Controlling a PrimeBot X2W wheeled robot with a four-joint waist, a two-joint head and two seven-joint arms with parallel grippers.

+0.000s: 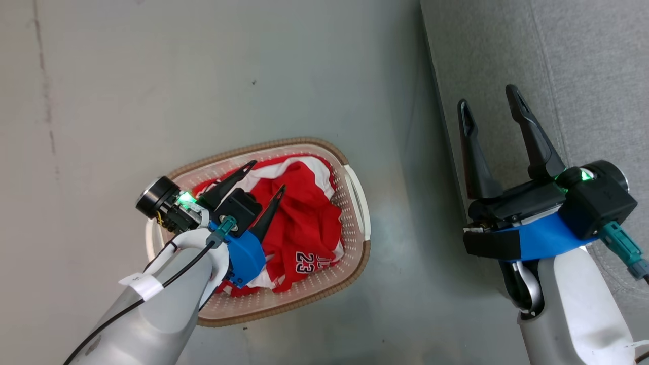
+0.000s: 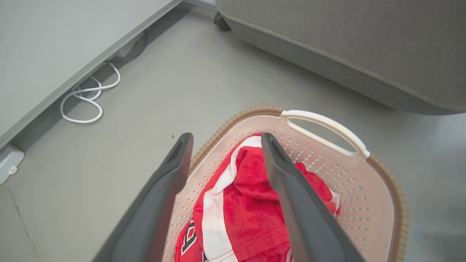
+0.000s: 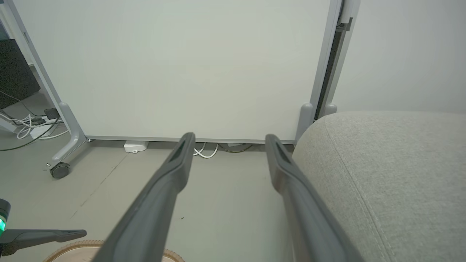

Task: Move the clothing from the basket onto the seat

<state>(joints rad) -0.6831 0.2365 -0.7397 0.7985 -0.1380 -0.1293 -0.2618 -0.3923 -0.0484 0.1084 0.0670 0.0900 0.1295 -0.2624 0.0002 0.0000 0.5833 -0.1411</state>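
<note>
Head view: the left claw [image 1: 267, 175] stood fully open and empty over the clothing [image 1: 304, 223], a crumpled red jersey inside the perforated oval basket [image 1: 351, 203]. Soft, light and limp, it likely needed pinching at a raised fold. The right claw [image 1: 488, 96], equally open and empty, hung at the grey fabric seat [image 1: 583, 76] edge.

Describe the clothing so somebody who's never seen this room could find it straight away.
Start at the big light-grey seat; on the grey floor beside it stands an oval cream basket with a brown rim. Crumpled inside lies the clothing, the one bright red thing here, with white trim and the number 23.
</note>
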